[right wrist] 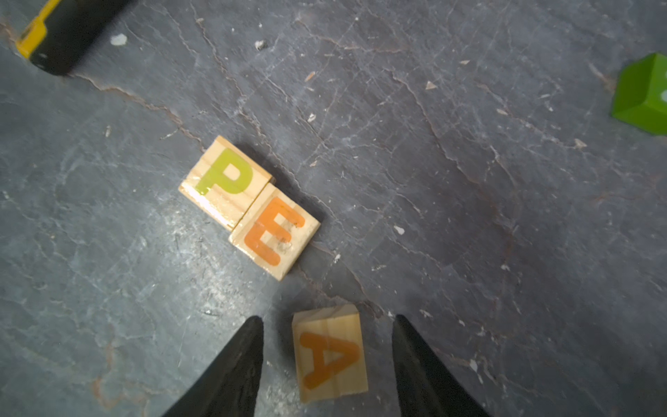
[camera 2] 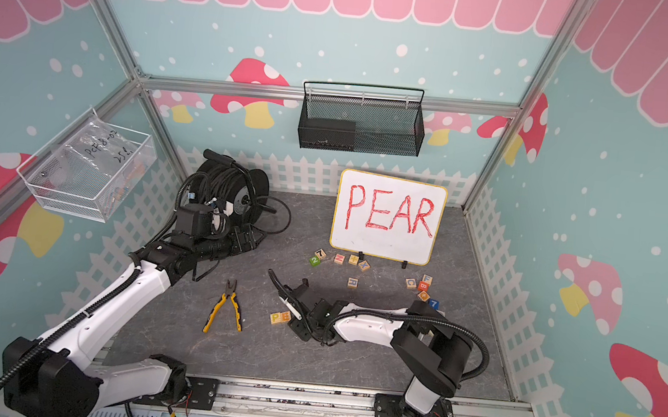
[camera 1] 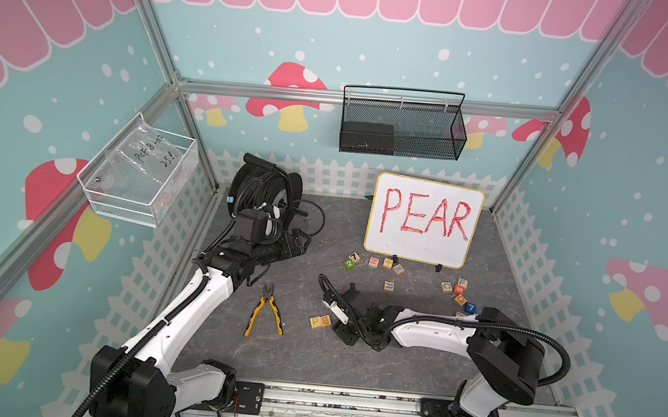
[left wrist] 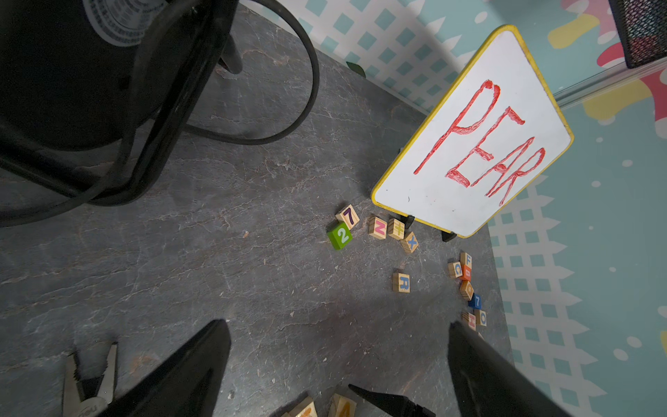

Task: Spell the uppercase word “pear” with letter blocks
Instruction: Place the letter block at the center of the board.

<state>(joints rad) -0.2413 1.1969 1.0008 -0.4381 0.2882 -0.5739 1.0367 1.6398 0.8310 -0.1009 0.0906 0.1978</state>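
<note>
While the yellow-P light-wood cube [camera 1: 316, 322] and the orange-red-E cube [camera 1: 326, 320] sit touching in a row on the dark slate-patterned desk [camera 1: 309, 366], we see in both top views the right hand [camera 1: 340, 326] low just beside them and the blue-R cube [camera 1: 388, 286] well apart, nearer the white board with red handwritten PEAR [camera 1: 423, 222]. From the left wrist, the left hand [left wrist: 337, 325] hangs wide open and empty, the R cube lying ahead of it. From the right wrist, the orange-A cube [right wrist: 330, 355] rests on the desk just beside E, a gap between them, turned a little out of line; the black fingers [right wrist: 238, 361] stand parted, clear of both its sides, gripping nothing. We judge two letters set, A needing a nudge, R not yet fetched.
</note>
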